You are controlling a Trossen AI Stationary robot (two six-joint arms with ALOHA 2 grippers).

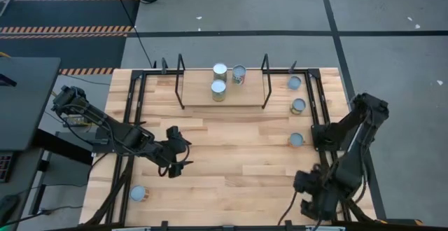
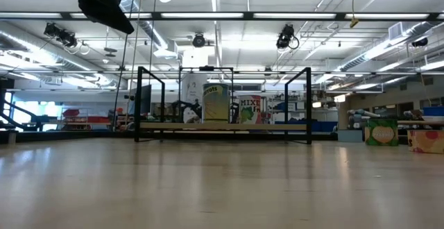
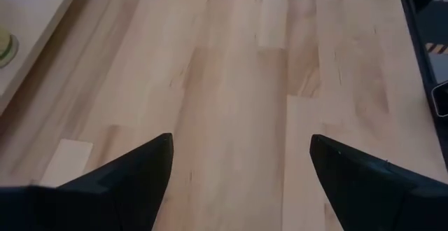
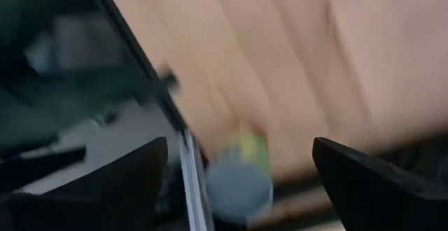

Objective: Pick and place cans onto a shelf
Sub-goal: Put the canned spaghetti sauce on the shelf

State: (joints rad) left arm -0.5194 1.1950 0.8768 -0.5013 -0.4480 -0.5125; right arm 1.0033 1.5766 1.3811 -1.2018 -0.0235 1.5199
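Big open industrial lab or warehouse hall: exposed ceiling trusses [image 2: 222, 17] with strip lights and hanging cameras [image 2: 286, 38], grey concrete floor [image 1: 378, 14] with hazard-striped tape [image 1: 66, 29], storage boxes [image 2: 381, 133] along far wall, butcher-block desk [image 1: 231, 154].

The right gripper [image 4: 238, 189] has its two dark fingers [image 4: 371, 182] spread wide apart, with nothing between them. Just ahead of the gap, a little toward one finger, stands a can [image 4: 241, 175] with a pale-blue round top and a yellowish side, seen blurred. It rests on the light-wood tabletop [image 4: 301, 56], close beside a thin black metal bar [image 4: 136, 63] that runs along the edge of the wood.
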